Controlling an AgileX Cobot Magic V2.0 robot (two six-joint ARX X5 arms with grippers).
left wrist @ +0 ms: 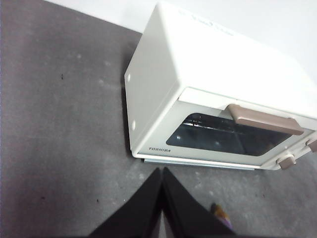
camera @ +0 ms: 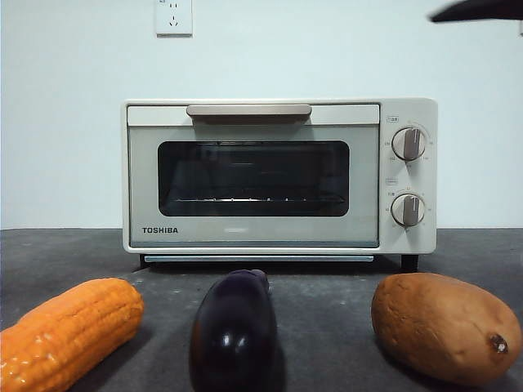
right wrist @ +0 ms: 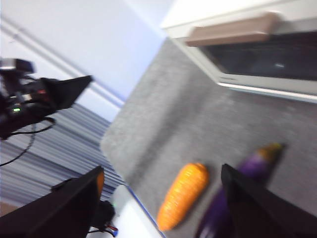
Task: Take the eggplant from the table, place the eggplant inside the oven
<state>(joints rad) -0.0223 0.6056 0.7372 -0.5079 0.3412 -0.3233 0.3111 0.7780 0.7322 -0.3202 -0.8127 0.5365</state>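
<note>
The eggplant (camera: pixel 234 331), glossy and dark purple, lies on the dark grey table (camera: pixel 327 286) at the front centre, pointing toward the oven (camera: pixel 278 175). The oven door is closed. In the right wrist view my right gripper (right wrist: pixel 162 168) hangs open above the table, with the eggplant (right wrist: pixel 250 166) beside one jaw and nothing between the jaws; this view is blurred. My left gripper (left wrist: pixel 161 173) is shut and empty above the table in front of the oven (left wrist: pixel 208 79). Only the eggplant's stem tip (left wrist: pixel 221 213) peeks out beside it.
An orange corn cob (camera: pixel 69 331) lies left of the eggplant and a brown sweet potato (camera: pixel 445 327) right of it. A black arm tip (camera: pixel 478 10) shows at the front view's top right corner. The table's rounded corner (right wrist: pixel 111 144) appears in the right wrist view.
</note>
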